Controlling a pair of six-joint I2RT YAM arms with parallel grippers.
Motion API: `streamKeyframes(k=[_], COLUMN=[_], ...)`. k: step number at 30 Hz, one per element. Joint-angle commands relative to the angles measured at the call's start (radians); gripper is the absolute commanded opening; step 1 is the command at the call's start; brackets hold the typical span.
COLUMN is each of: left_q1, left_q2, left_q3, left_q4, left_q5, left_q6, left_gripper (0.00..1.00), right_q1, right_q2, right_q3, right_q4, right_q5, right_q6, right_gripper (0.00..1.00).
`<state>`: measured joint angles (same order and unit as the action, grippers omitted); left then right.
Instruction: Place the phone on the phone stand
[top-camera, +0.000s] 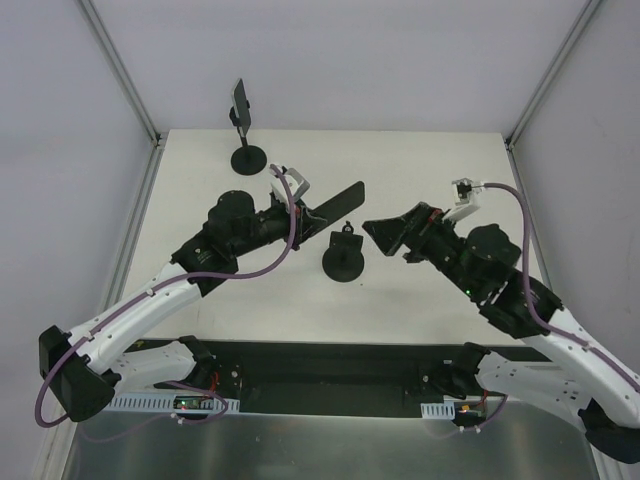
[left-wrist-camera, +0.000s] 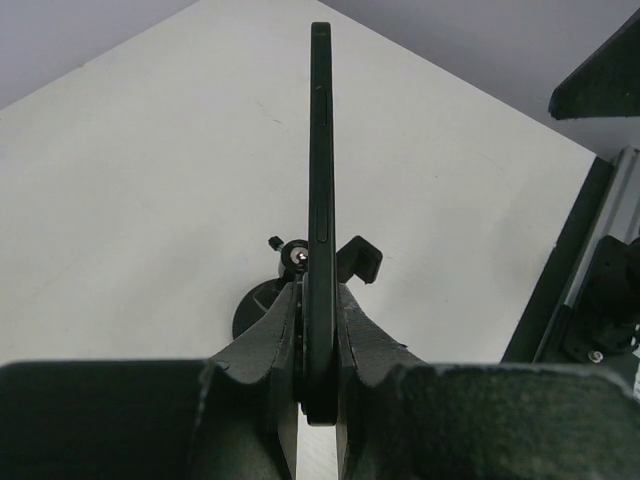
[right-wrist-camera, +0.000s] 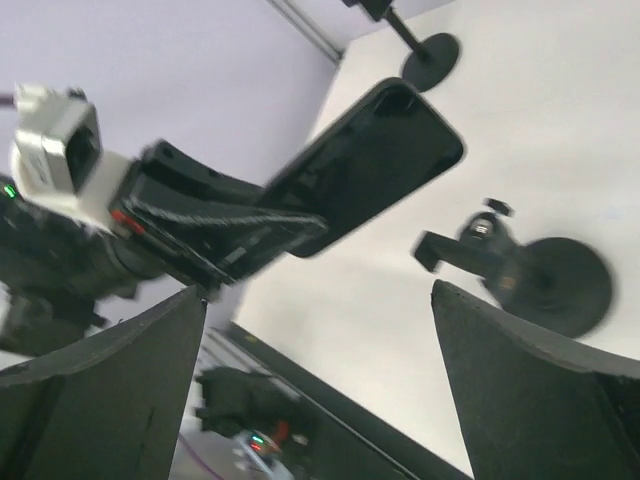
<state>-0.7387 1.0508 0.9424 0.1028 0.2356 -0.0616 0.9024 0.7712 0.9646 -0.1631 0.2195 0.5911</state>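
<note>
Clamping the phone (left-wrist-camera: 320, 200) on edge in the closed left gripper (left-wrist-camera: 320, 375), pointing its long axis straight out, near the phone stand (top-camera: 343, 258); holding the right gripper (right-wrist-camera: 320, 385) wide open, empty.

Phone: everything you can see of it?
The phone is a thin black slab with rounded corners, a glossy face and buttons along one edge. The left gripper is shut on one end, a finger on each face. It is held edge-up off the table, near the nearer stand, touching nothing else.
</note>
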Motion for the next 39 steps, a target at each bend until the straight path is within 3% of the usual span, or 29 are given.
streamKeyframes(k=[1,9,17,20,22,30,36,39], left_q1=[-0.001,-0.001,0.001,0.001,0.002,0.016,0.016,0.016], left_q2=[-0.023,0.012,-0.067,-0.100,-0.124,-0.160,-0.123,-0.109], left_q3=[0.093,0.183,0.164,0.124,0.096,0.058,0.070,0.073], left_q4=[0.034,-0.118,-0.196,-0.196,-0.195,-0.195,-0.203,-0.203], left_q5=[0.112,0.129,0.286,0.340,0.337,0.379,0.516,0.573], left_q6=[-0.034,-0.038,0.086,0.146,0.167,0.160,0.154,0.146], left_gripper=[0.00,0.00,0.00,0.00,0.00,0.00,0.00,0.00], right_q1=[-0.007,-0.007,-0.002,0.027,0.055,0.070,0.069,0.070], right_q2=[-0.062,-0.070,0.042,0.134,0.168,0.175,0.213,0.261], right_q3=[0.100,0.213,0.281,0.361,0.399,0.453,0.519,0.557], right_q4=[-0.396,-0.642,-0.693,-0.774,-0.825,-0.817,-0.809,-0.808], right_q5=[-0.022,-0.134,-0.210,-0.145,-0.102,-0.242,-0.341,-0.377], right_q6=[-0.413,-0.671,-0.820,-0.873,-0.898,-1.046,-1.131,-1.159], right_gripper=[0.96,0.96,0.99,0.88,0.87,0.86,0.85,0.80])
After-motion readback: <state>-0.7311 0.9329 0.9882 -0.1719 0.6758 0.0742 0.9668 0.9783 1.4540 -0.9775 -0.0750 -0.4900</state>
